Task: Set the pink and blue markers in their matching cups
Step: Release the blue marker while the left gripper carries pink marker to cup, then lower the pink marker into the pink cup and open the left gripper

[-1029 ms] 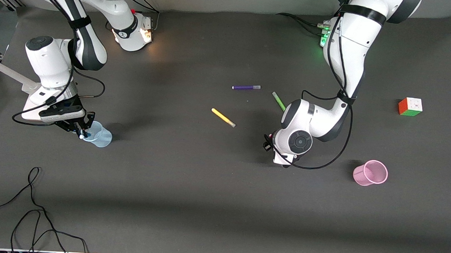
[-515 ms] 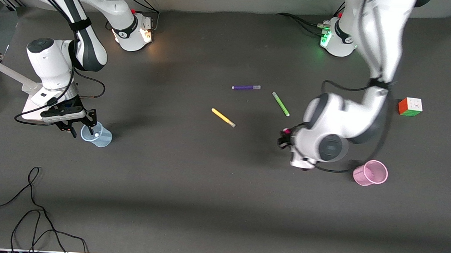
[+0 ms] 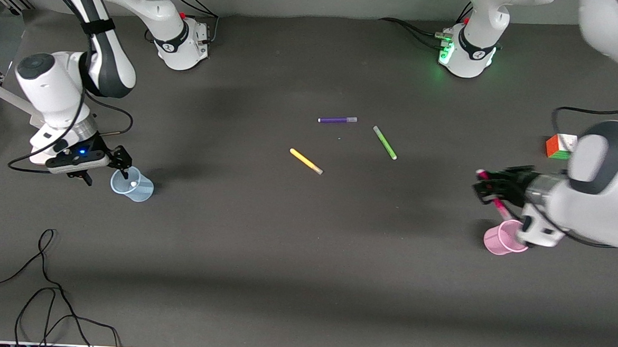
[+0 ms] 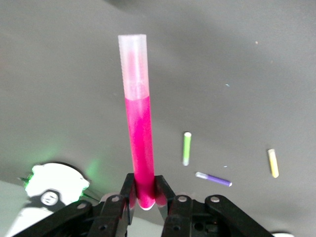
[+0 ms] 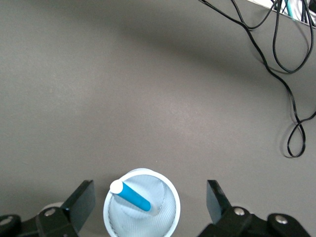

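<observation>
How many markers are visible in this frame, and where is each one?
5. Blue marker in the blue cup; pink marker held by the left gripper above the pink cup; purple, green and yellow lie mid-table.

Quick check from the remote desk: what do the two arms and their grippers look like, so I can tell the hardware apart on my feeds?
Both arms are glossy white with dark grey joint bands and black cables strapped along them. The right arm ends in a black gripper with a small blue light on the wrist; the left arm ends in a black gripper too. The left arm's base glows green.
</observation>
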`<action>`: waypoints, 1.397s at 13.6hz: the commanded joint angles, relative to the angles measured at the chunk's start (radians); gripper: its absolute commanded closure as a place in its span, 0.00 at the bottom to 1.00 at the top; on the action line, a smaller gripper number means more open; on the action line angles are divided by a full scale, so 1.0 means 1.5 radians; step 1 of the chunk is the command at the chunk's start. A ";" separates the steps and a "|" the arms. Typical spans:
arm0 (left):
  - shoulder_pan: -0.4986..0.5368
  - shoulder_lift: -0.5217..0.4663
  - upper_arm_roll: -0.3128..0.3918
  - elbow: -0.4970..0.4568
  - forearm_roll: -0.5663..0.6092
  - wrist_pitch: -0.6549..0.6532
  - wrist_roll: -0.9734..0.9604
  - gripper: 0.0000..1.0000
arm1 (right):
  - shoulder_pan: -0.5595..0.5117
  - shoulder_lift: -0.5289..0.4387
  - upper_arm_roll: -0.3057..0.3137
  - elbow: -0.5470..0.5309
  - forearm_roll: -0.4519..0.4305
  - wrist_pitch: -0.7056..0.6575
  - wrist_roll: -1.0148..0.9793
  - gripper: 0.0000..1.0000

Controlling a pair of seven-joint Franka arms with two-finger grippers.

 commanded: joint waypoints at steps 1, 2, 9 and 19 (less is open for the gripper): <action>0.061 0.035 -0.007 0.022 -0.008 -0.018 0.123 1.00 | -0.010 -0.003 0.051 0.118 0.045 -0.166 0.034 0.00; 0.081 0.051 -0.008 0.022 -0.011 -0.011 0.154 1.00 | -0.011 0.000 0.059 0.176 0.071 -0.253 0.036 0.00; 0.142 0.143 -0.011 0.025 -0.093 0.013 0.204 1.00 | -0.069 -0.004 0.139 0.472 0.104 -0.709 0.141 0.00; 0.176 0.203 -0.012 0.052 -0.127 0.032 0.233 0.95 | -0.089 -0.008 0.148 0.489 0.059 -0.693 0.147 0.00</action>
